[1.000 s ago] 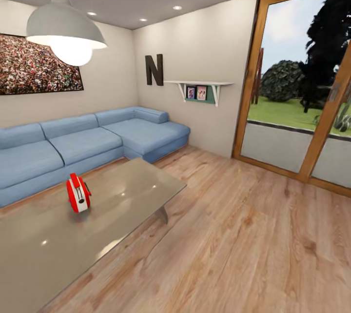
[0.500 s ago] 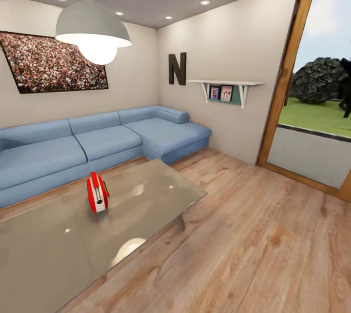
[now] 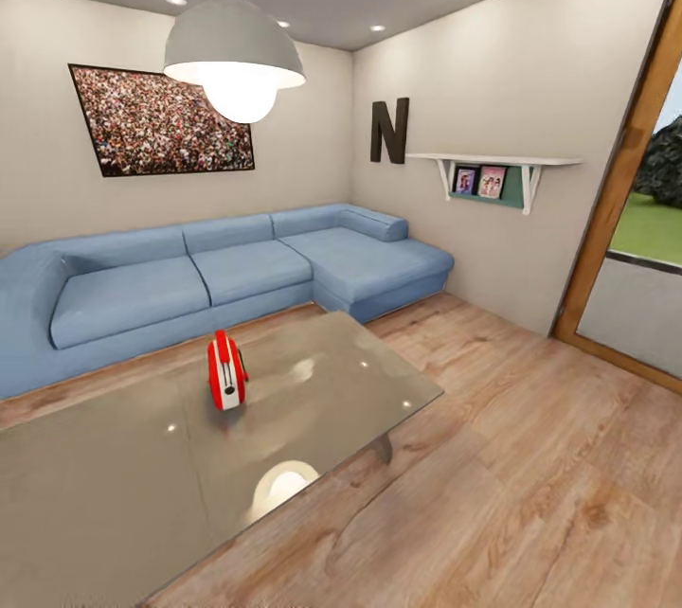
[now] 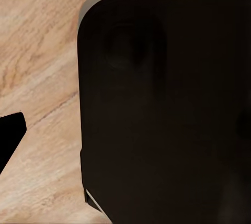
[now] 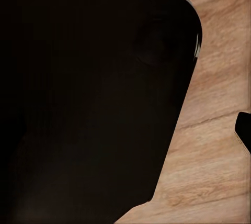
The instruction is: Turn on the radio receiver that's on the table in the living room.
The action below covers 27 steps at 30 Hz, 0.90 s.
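Approaching the table (image 3: 114,485) in the living room, with the radio receiver (image 3: 226,371) standing upright near its far long edge, well in from the right corner.
Risk, as a judgement: the base could clip the near right corner while closing in; open plank floor (image 3: 530,494) lies to the right. Both claws are open, as the wrist views show.

Dark letter "N" (image 3: 389,130) on wall (image 3: 493,78)
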Motion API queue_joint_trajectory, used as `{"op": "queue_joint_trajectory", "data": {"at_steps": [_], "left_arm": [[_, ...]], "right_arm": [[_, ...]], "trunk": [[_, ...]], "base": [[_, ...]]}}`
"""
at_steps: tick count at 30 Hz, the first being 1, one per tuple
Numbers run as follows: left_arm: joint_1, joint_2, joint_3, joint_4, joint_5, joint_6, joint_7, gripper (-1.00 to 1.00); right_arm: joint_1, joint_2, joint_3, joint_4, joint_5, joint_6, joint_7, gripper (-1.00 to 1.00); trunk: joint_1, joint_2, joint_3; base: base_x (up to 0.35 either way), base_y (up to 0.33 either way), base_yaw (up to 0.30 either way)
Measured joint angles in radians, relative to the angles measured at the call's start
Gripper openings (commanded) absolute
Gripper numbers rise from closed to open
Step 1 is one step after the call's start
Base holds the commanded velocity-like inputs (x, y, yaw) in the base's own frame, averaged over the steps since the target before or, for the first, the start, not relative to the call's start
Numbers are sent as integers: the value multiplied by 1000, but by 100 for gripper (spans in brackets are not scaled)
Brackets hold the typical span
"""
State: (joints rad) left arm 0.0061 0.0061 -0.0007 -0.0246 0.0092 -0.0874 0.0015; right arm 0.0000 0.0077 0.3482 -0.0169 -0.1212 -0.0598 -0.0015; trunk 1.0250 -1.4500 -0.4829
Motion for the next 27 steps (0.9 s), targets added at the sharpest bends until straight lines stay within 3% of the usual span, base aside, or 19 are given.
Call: {"op": "queue_joint_trajectory", "data": {"at_steps": [27], "left_arm": [[0,0,1,0,0,0,0,100]], "right_arm": [[0,0,2,0,1,0,0,100]], "trunk": [[0,0,-13]], "base": [[0,0,270]]}}
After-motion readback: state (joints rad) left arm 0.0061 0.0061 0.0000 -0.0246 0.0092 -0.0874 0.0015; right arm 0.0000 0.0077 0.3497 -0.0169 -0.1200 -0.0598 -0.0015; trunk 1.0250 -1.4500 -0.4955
